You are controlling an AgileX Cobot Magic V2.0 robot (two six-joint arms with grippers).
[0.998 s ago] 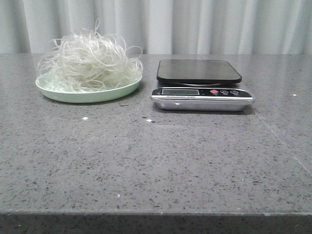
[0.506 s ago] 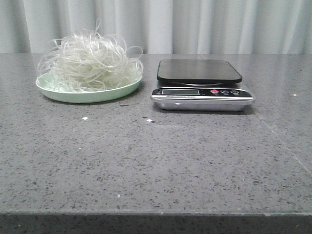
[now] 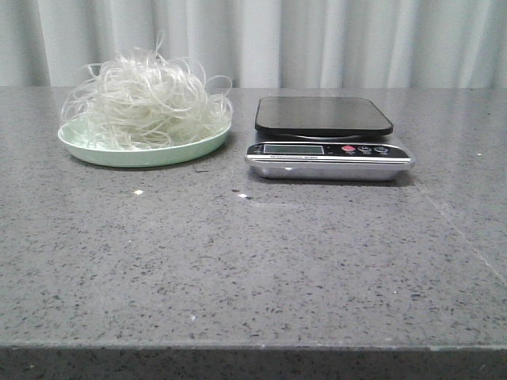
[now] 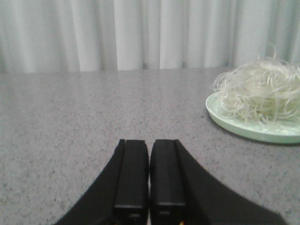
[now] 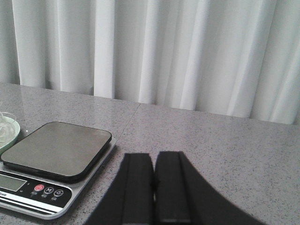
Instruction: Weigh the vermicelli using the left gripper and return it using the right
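The vermicelli (image 3: pixel 145 99), a loose whitish tangle, is heaped on a pale green plate (image 3: pixel 142 153) at the back left of the table. It also shows in the left wrist view (image 4: pixel 262 91) on the plate (image 4: pixel 243 131). A kitchen scale (image 3: pixel 325 136) with a black platform stands to the plate's right, with nothing on it; it also shows in the right wrist view (image 5: pixel 54 164). My left gripper (image 4: pixel 149 143) is shut and empty, low over bare table, well short of the plate. My right gripper (image 5: pixel 153 157) is shut and empty, beside the scale. Neither gripper shows in the front view.
The grey speckled table (image 3: pixel 253 261) ends at a front edge (image 3: pixel 253 347). White curtains (image 3: pixel 317 39) hang behind it. Small pale crumbs (image 3: pixel 139 192) lie in front of the plate.
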